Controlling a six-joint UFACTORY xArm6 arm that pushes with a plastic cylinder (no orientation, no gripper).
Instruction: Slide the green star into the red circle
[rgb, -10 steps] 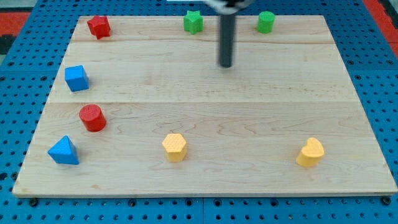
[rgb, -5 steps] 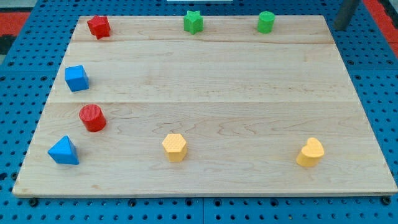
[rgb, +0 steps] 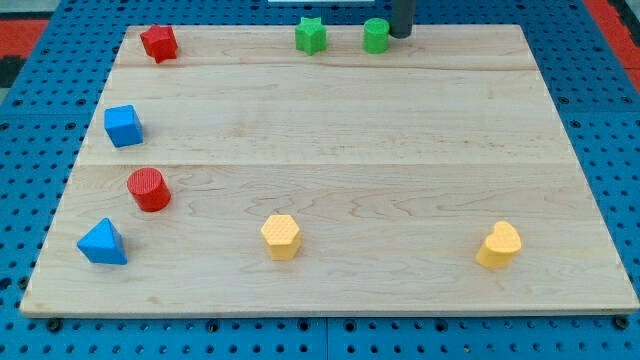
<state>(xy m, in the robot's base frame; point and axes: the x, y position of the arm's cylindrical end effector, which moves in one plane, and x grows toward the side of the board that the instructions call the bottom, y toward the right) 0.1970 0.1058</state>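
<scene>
The green star sits at the top edge of the wooden board, left of centre. The red circle stands at the board's left side, below the middle. My tip is at the view's top, touching the right side of the green cylinder. That cylinder stands a short way right of the green star. The tip is well to the right of the star and far from the red circle.
A red star-like block is at the top left. A blue cube and a blue triangle lie along the left side. A yellow hexagon and a yellow heart lie near the bottom.
My tip swung from the board's middle out to the top right, then came in from the right. It has pushed the green cylinder left, toward the green star.
</scene>
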